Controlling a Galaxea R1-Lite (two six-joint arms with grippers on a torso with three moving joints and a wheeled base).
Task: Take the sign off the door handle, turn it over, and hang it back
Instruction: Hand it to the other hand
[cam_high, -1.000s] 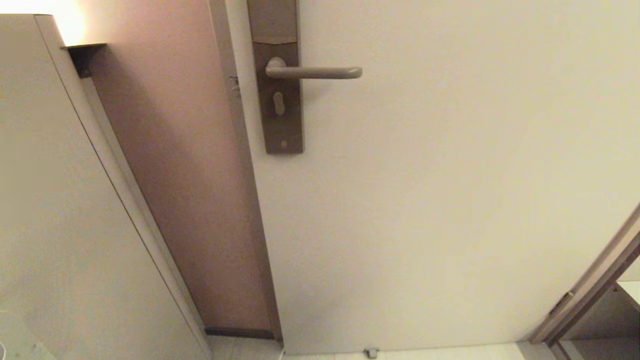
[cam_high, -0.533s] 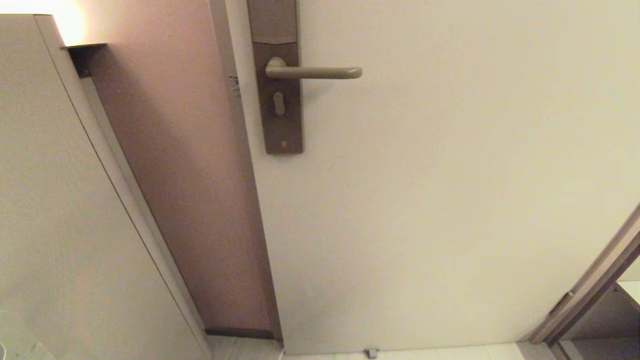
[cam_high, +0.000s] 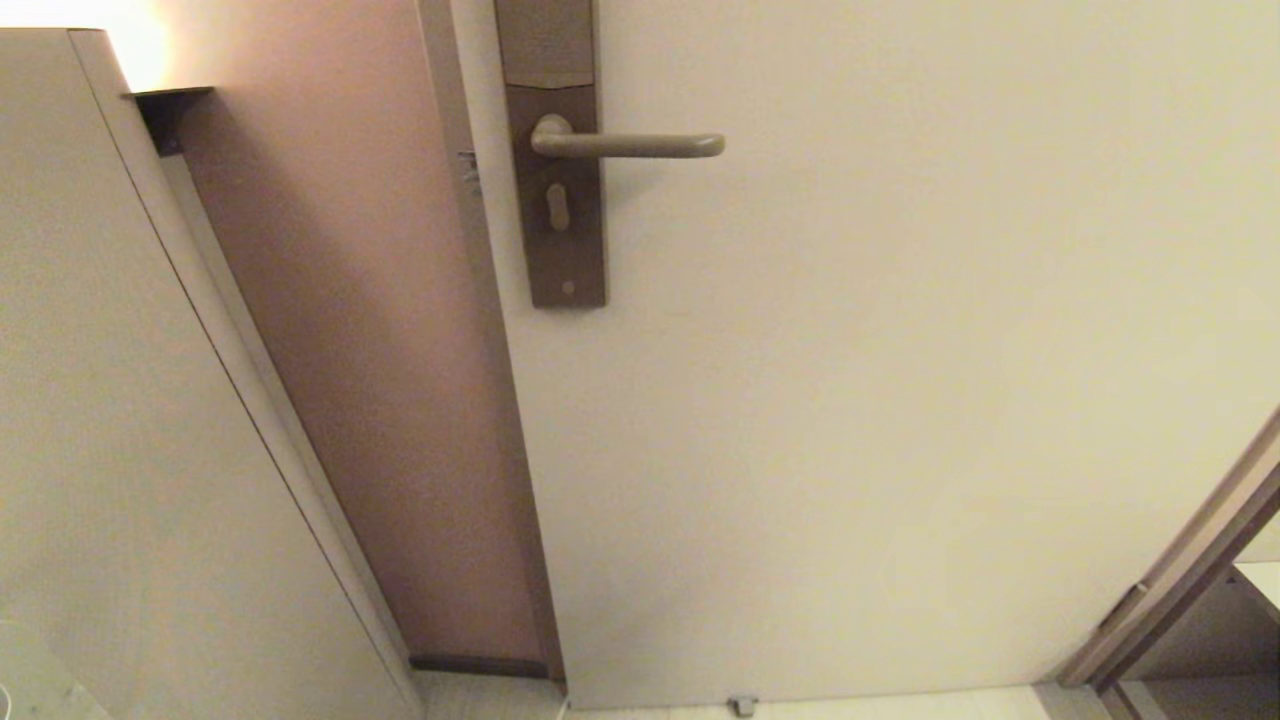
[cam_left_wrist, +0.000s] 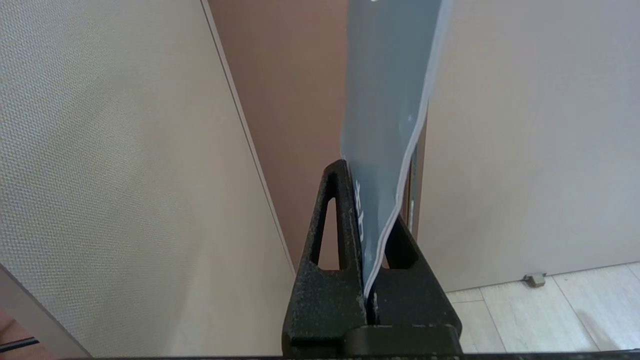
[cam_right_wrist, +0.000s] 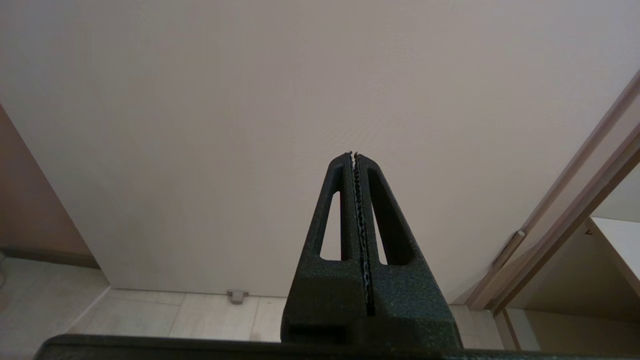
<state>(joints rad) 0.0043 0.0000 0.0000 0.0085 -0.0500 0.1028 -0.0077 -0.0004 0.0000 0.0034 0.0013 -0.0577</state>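
Observation:
The door handle (cam_high: 625, 145), a slim taupe lever on a tall brown backplate (cam_high: 565, 250) with a keyhole, is bare in the head view; nothing hangs on it. Neither arm appears in that view. In the left wrist view my left gripper (cam_left_wrist: 372, 200) is shut on the sign (cam_left_wrist: 385, 100), pinching its lower end. The card stands up from the jaws, bent slightly, with its teal-blue face and white edge showing; its hole is out of view. My right gripper (cam_right_wrist: 354, 155) is shut with nothing in it, facing the plain door low down.
A small door stop (cam_high: 741, 705) sits on the tiled floor at the door's foot. A pale wall panel (cam_high: 150, 400) stands on the left beside a brown recess (cam_high: 400, 400). Another door frame (cam_high: 1180, 580) angles in at the lower right.

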